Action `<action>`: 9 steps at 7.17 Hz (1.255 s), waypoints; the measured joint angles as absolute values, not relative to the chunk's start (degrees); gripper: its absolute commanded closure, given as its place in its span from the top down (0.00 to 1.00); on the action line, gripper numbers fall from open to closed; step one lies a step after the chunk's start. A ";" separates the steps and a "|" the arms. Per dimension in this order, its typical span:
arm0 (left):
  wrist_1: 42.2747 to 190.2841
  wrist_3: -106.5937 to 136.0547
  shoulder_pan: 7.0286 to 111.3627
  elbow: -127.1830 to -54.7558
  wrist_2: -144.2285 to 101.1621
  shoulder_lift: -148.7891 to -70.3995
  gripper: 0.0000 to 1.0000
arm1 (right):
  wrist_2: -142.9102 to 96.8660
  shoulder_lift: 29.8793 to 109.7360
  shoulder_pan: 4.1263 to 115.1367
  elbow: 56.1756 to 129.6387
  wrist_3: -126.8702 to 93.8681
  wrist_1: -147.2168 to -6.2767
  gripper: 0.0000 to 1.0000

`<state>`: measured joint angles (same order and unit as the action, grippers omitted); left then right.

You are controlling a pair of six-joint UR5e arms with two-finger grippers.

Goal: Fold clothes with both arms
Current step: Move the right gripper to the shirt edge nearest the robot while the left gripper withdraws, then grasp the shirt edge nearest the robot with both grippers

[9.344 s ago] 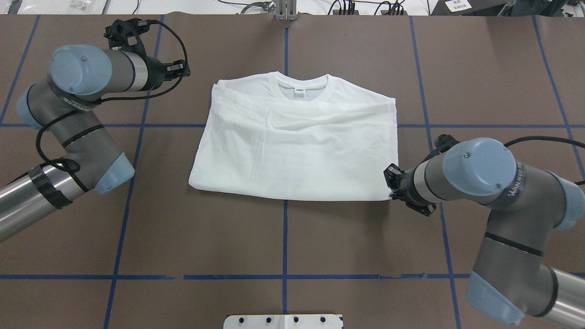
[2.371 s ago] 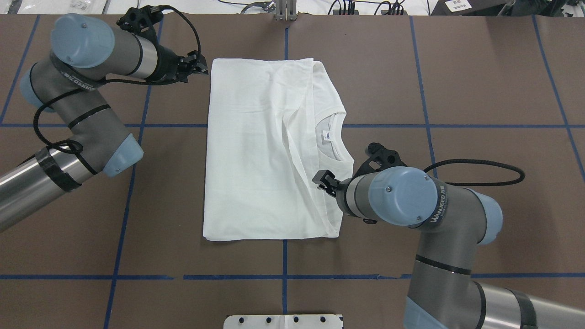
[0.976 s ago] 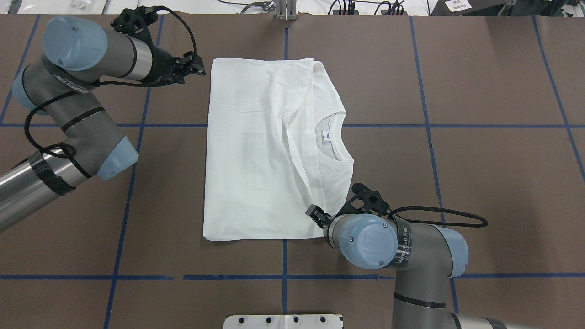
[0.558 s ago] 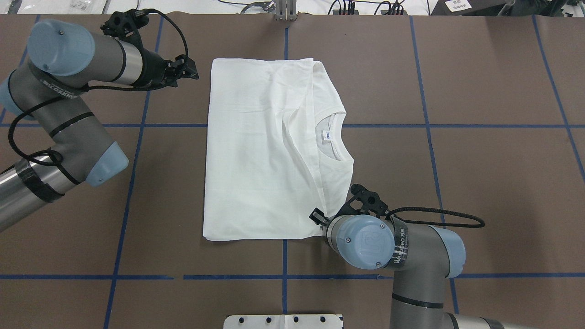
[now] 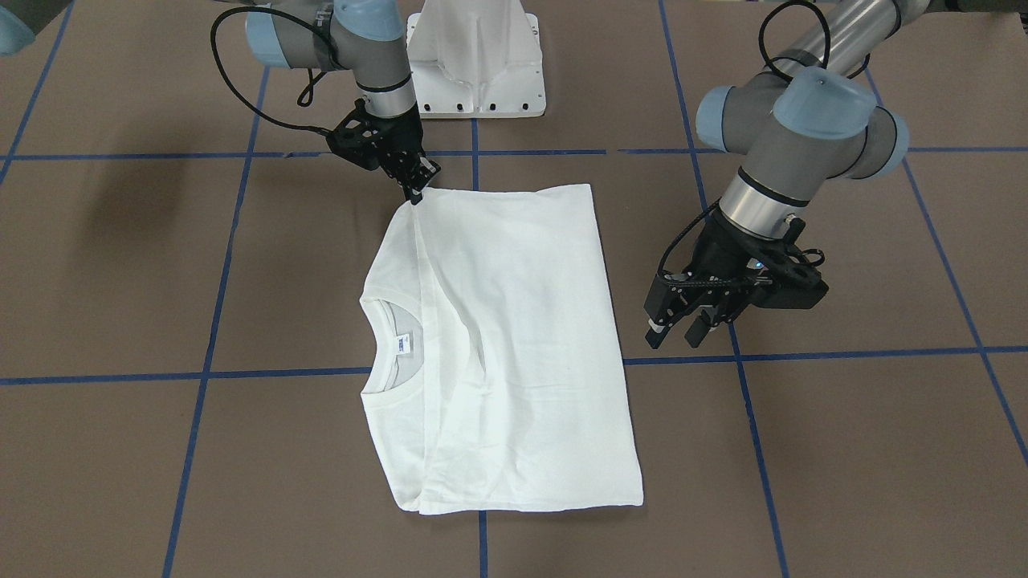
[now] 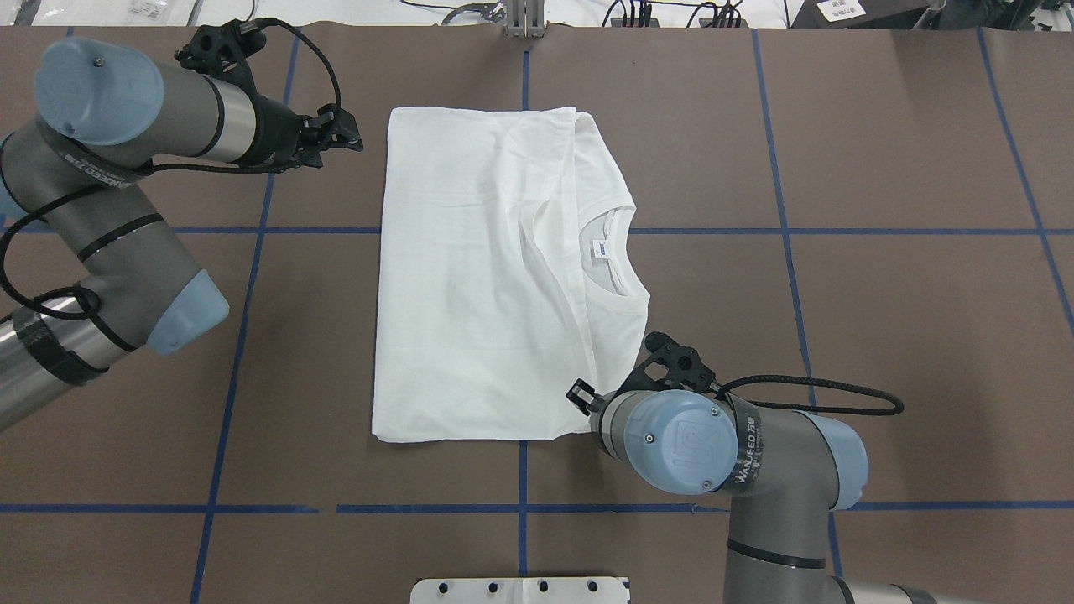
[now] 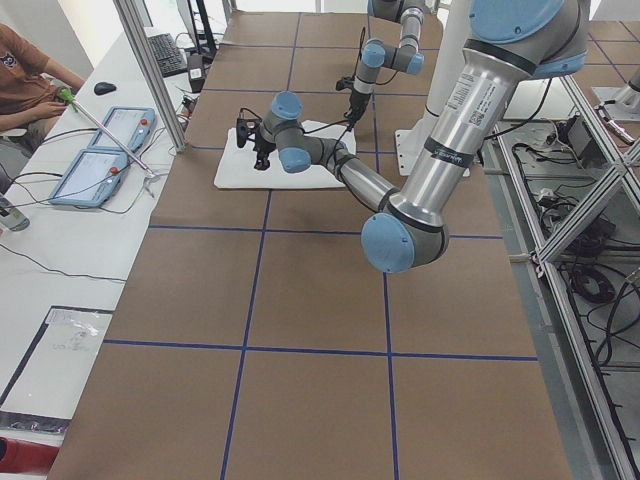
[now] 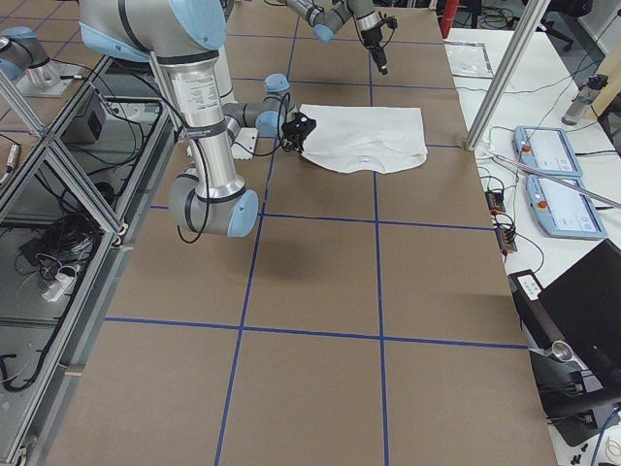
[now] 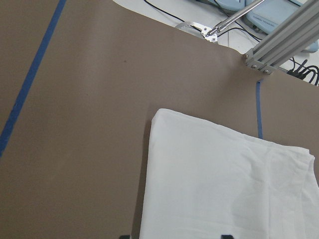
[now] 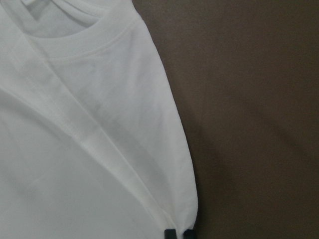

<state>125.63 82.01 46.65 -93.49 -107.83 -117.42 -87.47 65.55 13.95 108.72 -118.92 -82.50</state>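
1. A folded white cotton T-shirt (image 6: 478,277) lies flat as a long rectangle in the middle of the brown paper-covered table (image 6: 881,335). Its ribbed crew neck (image 6: 612,252) and small neck label (image 6: 601,248) face the robot's right.
2. Around it are blue tape grid lines (image 6: 839,231), a white pedestal base (image 5: 474,56) on the robot's side, and a grey aluminium post (image 6: 524,17) at the far edge.
3. The right gripper (image 5: 418,193) is at the T-shirt's near right corner, jaws almost together with the corner cloth between them.
4. The left gripper (image 5: 675,335) hangs off the far left edge, apart from the cloth, its jaws spread wide and holding nothing.
5. Overhead, the right arm's light-blue joint cap (image 6: 684,440) covers that corner. The right wrist view shows the black fingertips (image 10: 169,233) pinching it.
6. The side views show a seated person (image 7: 25,70) and light-blue control tablets (image 7: 100,160) on a white bench.
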 measured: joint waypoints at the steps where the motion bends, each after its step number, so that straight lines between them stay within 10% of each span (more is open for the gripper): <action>1: 125.55 89.18 42.22 -95.49 -107.00 -116.73 0.68 | -87.54 65.85 13.63 110.96 -119.90 -84.52 0.00; 5: 111.71 107.96 17.38 -110.79 -93.10 -108.31 0.75 | -87.65 66.53 13.04 114.21 -121.78 -87.30 0.00; 9: 105.35 110.33 14.12 -111.56 -90.76 -107.52 0.72 | -87.71 66.62 13.15 114.67 -121.82 -87.53 0.00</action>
<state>105.35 110.33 14.12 -111.56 -90.76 -107.52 -87.71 66.62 13.15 114.67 -121.82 -87.53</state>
